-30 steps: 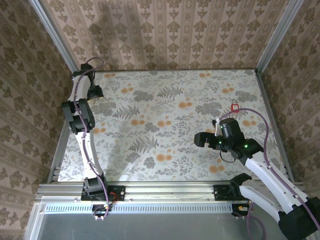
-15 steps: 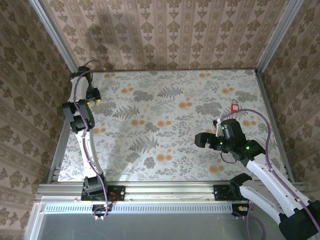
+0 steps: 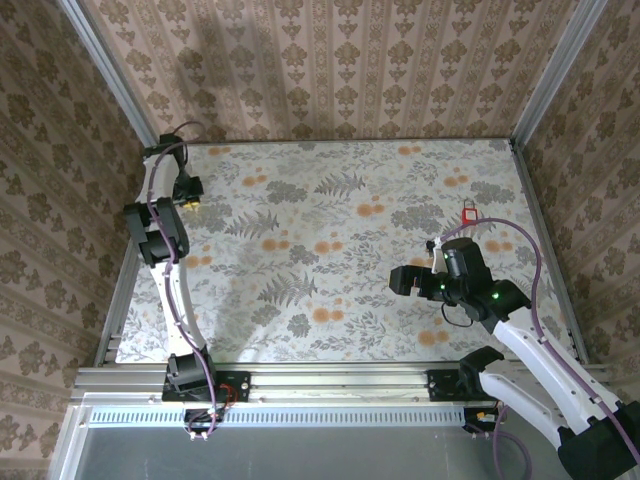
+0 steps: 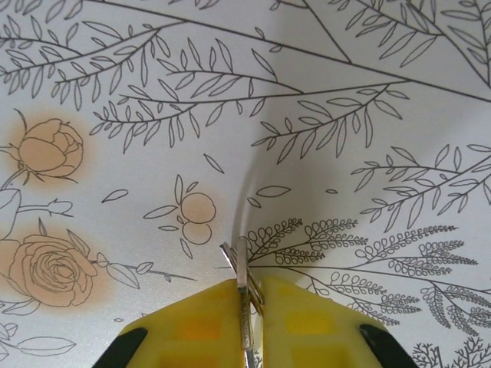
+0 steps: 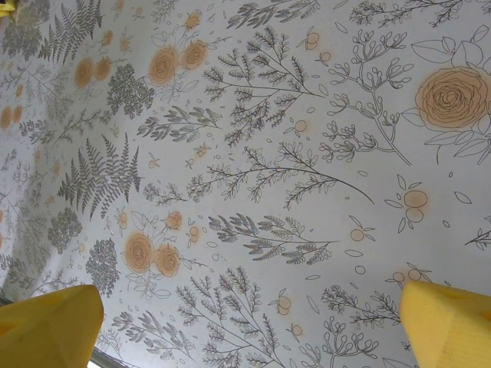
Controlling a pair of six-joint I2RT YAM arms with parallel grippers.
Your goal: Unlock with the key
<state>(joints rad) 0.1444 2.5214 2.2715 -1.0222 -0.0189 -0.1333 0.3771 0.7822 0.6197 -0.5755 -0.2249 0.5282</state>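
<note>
Floral table [image 3: 330, 230] | left gripper [image 4: 245, 291] pinches key [image 4: 240, 261], mostly hidden | right gripper [image 5: 247, 322] spread wide

- Bench [image 4: 368, 107]: smooth printed sheet with a soft sheen.
- Left fingers [image 4: 192, 322]: matt yellow plastic.
- Key [image 4: 242, 264]: thin bare metal, shiny.
- Rail [image 3: 330, 378]: brushed metal.

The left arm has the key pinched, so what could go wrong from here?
The thin silver metal key is pinched at the tips of the shut left end effector, so it could twist or slip during insertion.
The small red padlock-like item lies loose far to the right, apart from the open right end effector; it may slide when pushed.
</note>
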